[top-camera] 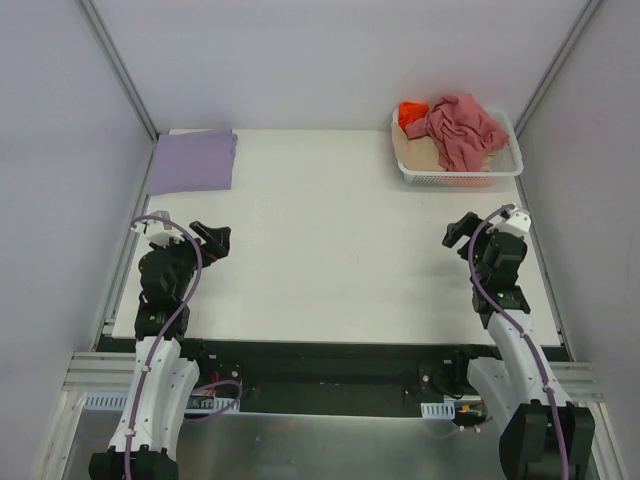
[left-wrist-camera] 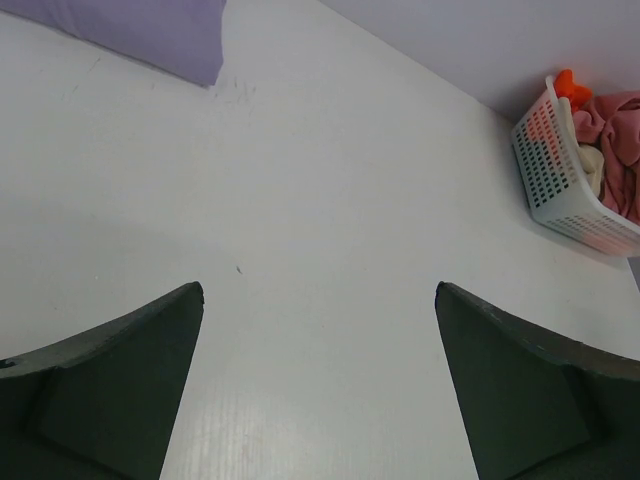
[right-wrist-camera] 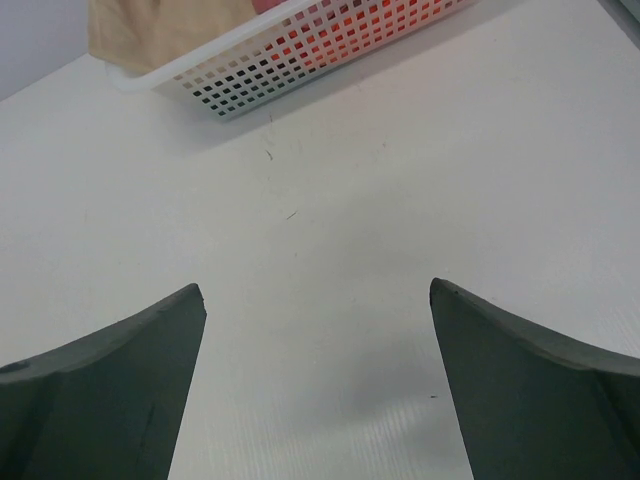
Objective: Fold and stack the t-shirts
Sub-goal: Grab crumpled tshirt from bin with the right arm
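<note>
Top external alone shows whole lavender t-shirt [top-camera: 193, 161]; left end effector [left-wrist-camera: 320, 290], right end effector [right-wrist-camera: 318, 288] released.

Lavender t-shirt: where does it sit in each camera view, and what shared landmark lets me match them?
Top external: the lavender t-shirt lies folded flat at the far left corner of the table.
Left wrist: the lavender t-shirt is at the top left edge, partly cropped.
Right wrist: not in view.
Shared landmark: the white mesh basket, in all three.

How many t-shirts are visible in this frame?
4. A folded lavender-purple cloth tee lies flat far left; a rose-red tee, a bright orange tee and a beige tee sit in the white plastic mesh basket. More may hide underneath.
</note>
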